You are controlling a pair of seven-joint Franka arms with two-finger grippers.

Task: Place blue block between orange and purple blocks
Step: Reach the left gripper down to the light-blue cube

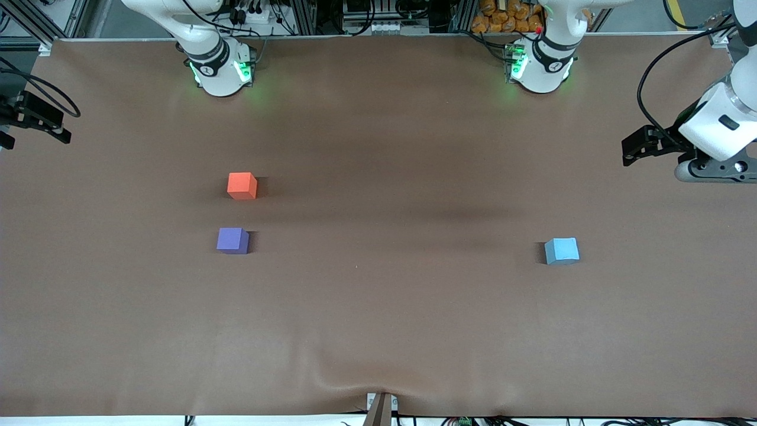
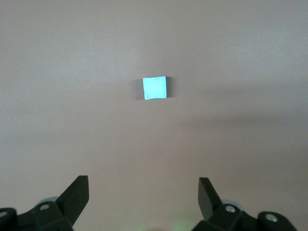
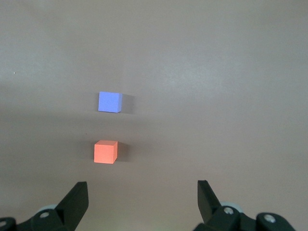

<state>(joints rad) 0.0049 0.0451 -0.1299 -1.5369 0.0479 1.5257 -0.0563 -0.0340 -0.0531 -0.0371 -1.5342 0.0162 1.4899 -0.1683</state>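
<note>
Brown paper-covered table [image 1: 378,331], creased near the front camera's edge. Both arms parked high at their own ends; nothing held.

Left gripper [image 1: 636,148]: up over the left arm's end of the table, black fingers [image 2: 77,195] spread wide and empty in the left wrist view. Small light sky-blue matte cube [image 1: 561,251] sits on the table well apart from it, below and ahead of the open jaws, centred between them in the wrist view [image 2: 154,88].

Right gripper [image 3: 142,202]: fingers wide, empty, hanging over the right arm's end. In the front view only a dark piece of it shows at the picture's edge [image 1: 35,118]. Ahead of it on the table, the bright orange-red matte cube [image 3: 105,151] lies closer to the jaws, the violet-purple matte cube [image 3: 109,102] next, apart, with a bare strip between them.

Risks, as judged: the gap between orange and purple [image 1: 232,240] looks barely roomier than one cube, so open fingers coming down with the blue cube could nudge either neighbour. The blue cube sits slightly turned; a skewed grasp could twist it. Long carry across the table; a shallow pinch might drop it.

Hard to read: right gripper mostly cut off in the front view; the left arm's upper links run out of picture.
</note>
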